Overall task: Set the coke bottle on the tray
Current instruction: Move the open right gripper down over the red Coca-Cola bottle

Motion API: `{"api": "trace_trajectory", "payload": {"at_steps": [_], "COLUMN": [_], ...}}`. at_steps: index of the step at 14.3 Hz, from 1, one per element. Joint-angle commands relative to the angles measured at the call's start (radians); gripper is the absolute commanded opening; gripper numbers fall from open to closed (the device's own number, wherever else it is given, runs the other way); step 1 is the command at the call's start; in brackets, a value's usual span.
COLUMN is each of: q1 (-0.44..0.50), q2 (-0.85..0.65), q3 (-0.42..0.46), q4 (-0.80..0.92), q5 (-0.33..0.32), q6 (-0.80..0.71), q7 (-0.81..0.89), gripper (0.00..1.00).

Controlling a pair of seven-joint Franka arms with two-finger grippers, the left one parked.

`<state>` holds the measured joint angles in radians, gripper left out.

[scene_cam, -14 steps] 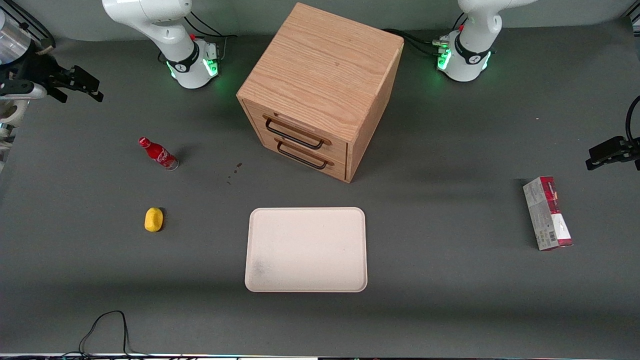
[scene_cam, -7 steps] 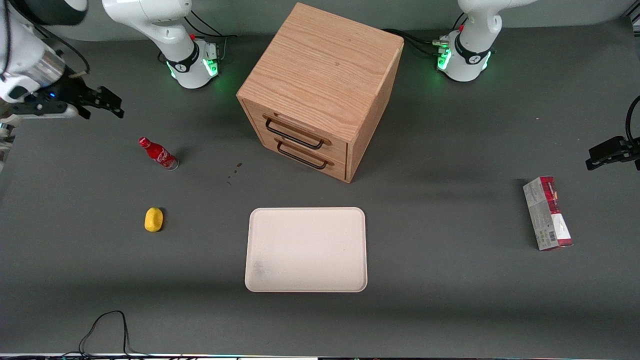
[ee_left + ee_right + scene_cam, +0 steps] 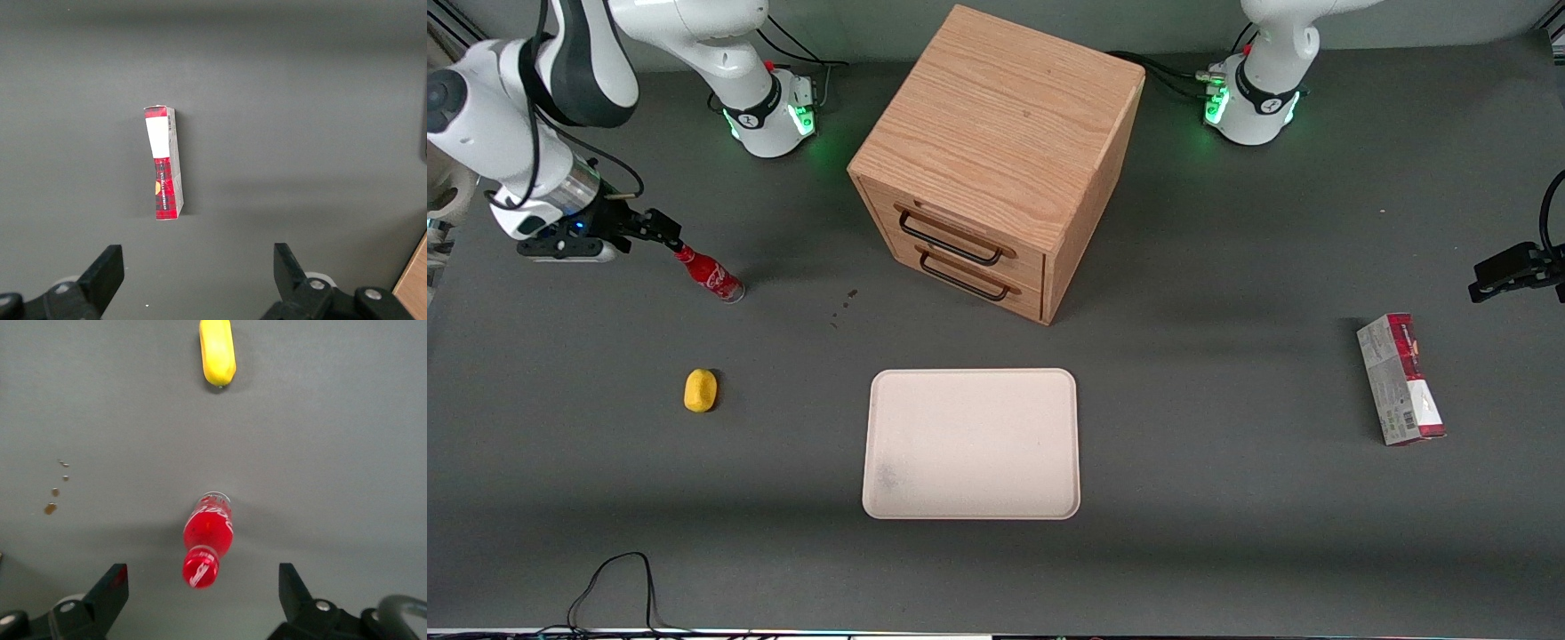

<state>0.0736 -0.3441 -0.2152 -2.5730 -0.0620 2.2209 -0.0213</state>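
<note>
The tool (image 3: 660, 228) hangs just above the cap of the bottle (image 3: 710, 274), toward the working arm's end of the counter (image 3: 1227, 533). In the wrist view its fingers (image 3: 110, 590) are spread wide, one on each side of the bottle (image 3: 207, 540), touching nothing. The bottle stands upright on the counter, well apart from the tray (image 3: 971, 443). A lemon (image 3: 700, 390) lies nearer the front camera than the bottle. A few small brown spots (image 3: 843, 307) mark the counter between the bottle and the cabinet (image 3: 996, 160). The cabinet stands mid-counter with both drawers closed, farther from the camera than the tray. The tray lies flat in front of it with nothing on it. A carton (image 3: 1400, 379) lies toward the parked arm's end.
</note>
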Motion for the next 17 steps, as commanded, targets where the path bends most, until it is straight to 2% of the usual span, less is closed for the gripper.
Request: {"api": "trace_trajectory", "payload": {"at_steps": [1, 6, 15, 16, 17], "q1": [0.011, 0.012, 0.035, 0.035, 0.035], "q2": [-0.004, 0.037, 0.071, 0.071, 0.071], "q3": [-0.01, -0.015, -0.015, -0.015, -0.015], "q4": [-0.058, -0.09, -0.096, -0.096, -0.096], "q5": [-0.01, -0.01, -0.01, -0.01, -0.01], "q6": [0.077, 0.138, 0.155, 0.154, 0.151], "q7": [-0.011, -0.011, -0.011, -0.011, -0.011], "gripper": [1.0, 1.0, 1.0, 0.91, 0.7]}}
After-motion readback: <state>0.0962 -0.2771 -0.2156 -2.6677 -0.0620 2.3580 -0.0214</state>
